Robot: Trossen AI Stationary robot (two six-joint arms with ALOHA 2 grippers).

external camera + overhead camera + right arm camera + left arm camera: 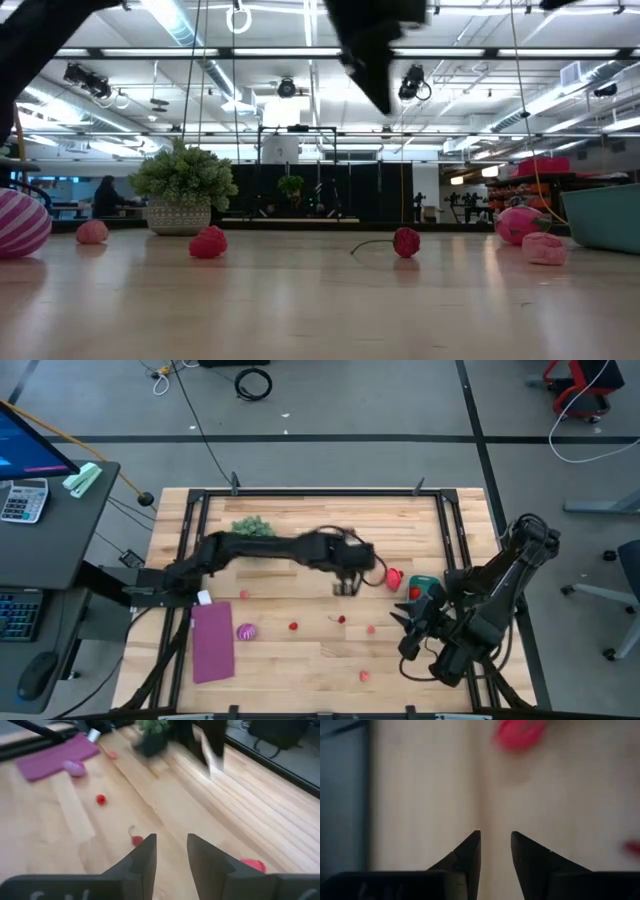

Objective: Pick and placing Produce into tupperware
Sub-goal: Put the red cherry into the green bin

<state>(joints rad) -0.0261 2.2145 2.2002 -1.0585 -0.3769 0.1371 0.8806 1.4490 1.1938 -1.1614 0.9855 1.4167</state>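
Note:
Several small red and pink pieces lie scattered on the wooden table [300, 660], among them one [293, 626], a stemmed one [341, 619] and another [370, 628]. A bigger red piece [393, 578] lies beside the teal tub [428, 586], which holds a red piece [415, 593]. The striped magenta ball [246, 631] lies next to the purple mat [212, 642]. My left gripper [345, 588] hangs open and empty above the table's middle [495, 840], short of the bigger red piece [520, 732]. My right gripper [402, 622] is open and empty [171, 842] near the tub, pointing toward the table's left.
A green plant ball [253, 526] sits at the far left of the table. The purple mat lies at the near left. A black frame [320, 491] rims the table. In the low view the tub [605, 215] stands at the right and the plant [183, 185] at the left.

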